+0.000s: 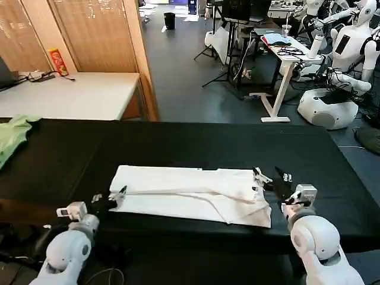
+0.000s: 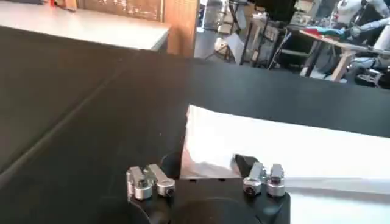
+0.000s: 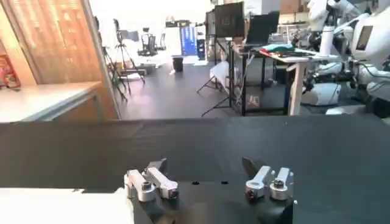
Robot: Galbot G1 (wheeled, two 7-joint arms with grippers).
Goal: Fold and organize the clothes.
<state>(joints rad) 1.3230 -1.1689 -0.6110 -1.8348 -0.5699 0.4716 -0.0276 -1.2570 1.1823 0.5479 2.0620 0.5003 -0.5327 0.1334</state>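
On black table (image 1: 178, 142), white T-shirt (image 1: 190, 193), plain, folded into a long strip

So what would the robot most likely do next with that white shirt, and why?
Probably close the left gripper on the shirt's left end. The white T-shirt lies partly folded into a long band on the black table. The left gripper is closing on one end and the right gripper is open at the other, holding no cloth, so taking hold seems the step before another fold.
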